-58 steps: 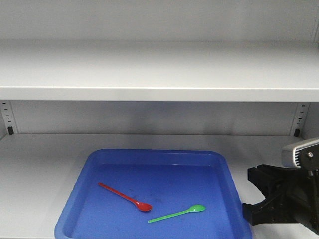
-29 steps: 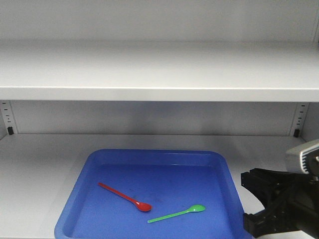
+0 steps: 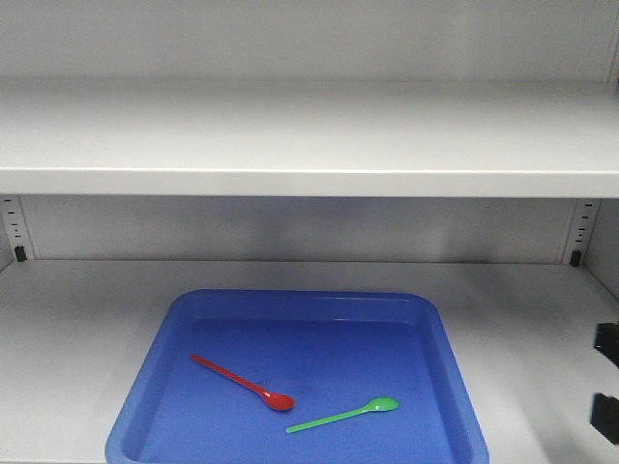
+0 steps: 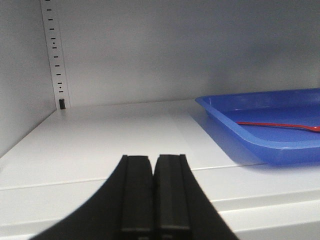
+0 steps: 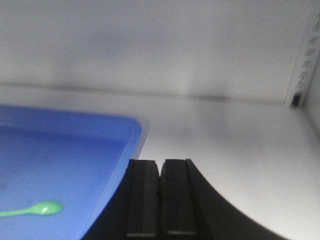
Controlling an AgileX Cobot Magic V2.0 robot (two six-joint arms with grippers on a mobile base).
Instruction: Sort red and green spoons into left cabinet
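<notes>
The red spoon (image 3: 242,382) and the green spoon (image 3: 343,416) lie apart in a blue tray (image 3: 300,298) on the lower shelf of the grey left cabinet (image 3: 290,145). In the left wrist view my left gripper (image 4: 153,157) is shut and empty, in front of the shelf left of the tray (image 4: 235,131), where the red spoon (image 4: 280,125) shows. In the right wrist view my right gripper (image 5: 160,161) is shut and empty beside the tray's right rim (image 5: 135,135), with the green spoon (image 5: 35,210) to its left. Only black parts of the right arm (image 3: 606,418) show at the front view's right edge.
An upper shelf (image 3: 309,179) overhangs the tray. Slotted rails run up the back corners (image 3: 12,232) (image 3: 580,237). Bare shelf surface lies on both sides of the tray (image 3: 68,319) (image 3: 532,319).
The right arm has drawn back to the right and is almost out of the front view. The spoons and the tray have not moved.
</notes>
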